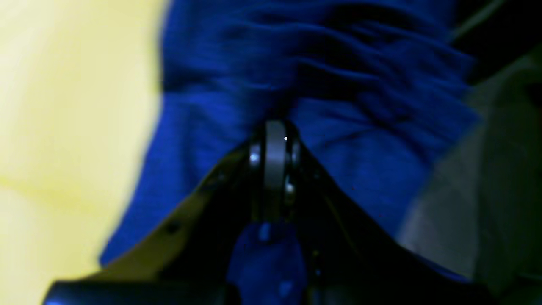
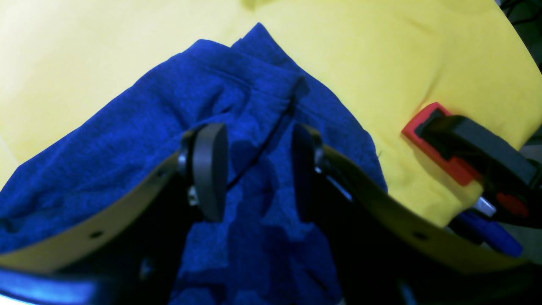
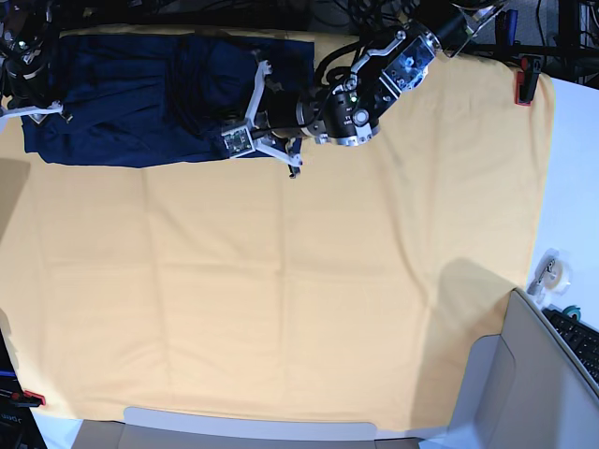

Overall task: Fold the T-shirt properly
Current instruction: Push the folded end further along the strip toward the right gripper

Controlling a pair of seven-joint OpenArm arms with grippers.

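The dark navy T-shirt (image 3: 140, 103) lies spread at the far left of the yellow table cloth (image 3: 281, 281). My left gripper (image 3: 241, 133) is at the shirt's near right edge. In the left wrist view its jaws (image 1: 275, 140) are pressed together on blue fabric (image 1: 338, 84), with a fold showing between the fingers. My right gripper (image 3: 39, 110) is at the shirt's left end. In the right wrist view it (image 2: 256, 169) is open, its two black pads on either side of a rumpled corner of the shirt (image 2: 127, 144), not pinching it.
A red and black clamp (image 2: 457, 156) holds the cloth edge next to my right gripper. Another red clamp (image 3: 521, 84) is at the far right edge. A grey seat (image 3: 524, 383), a keyboard (image 3: 580, 341) and a tape roll (image 3: 547, 271) are at the right.
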